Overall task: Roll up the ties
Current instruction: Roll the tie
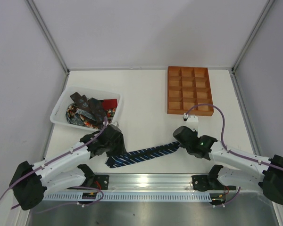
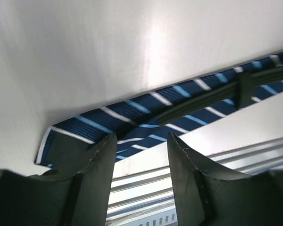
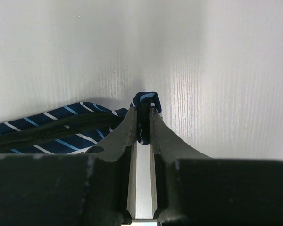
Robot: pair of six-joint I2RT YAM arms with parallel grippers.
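A navy tie with light-blue diagonal stripes (image 1: 141, 154) lies flat across the table's near middle, between the two arms. My right gripper (image 3: 142, 115) is shut on its right end, with folded fabric pinched between the fingertips; it also shows in the top view (image 1: 180, 137). My left gripper (image 2: 141, 141) is open, its fingers just above the tie's wide left end (image 2: 132, 117), holding nothing; in the top view it sits at the tie's left tip (image 1: 111, 149). Several other ties (image 1: 87, 110), dark brown, red and patterned, lie heaped in the basket.
A white plastic basket (image 1: 61, 101) stands at the left. An orange-brown compartment tray (image 1: 189, 89) stands at the back right. A metal rail (image 1: 151, 181) runs along the table's near edge, close to the tie.
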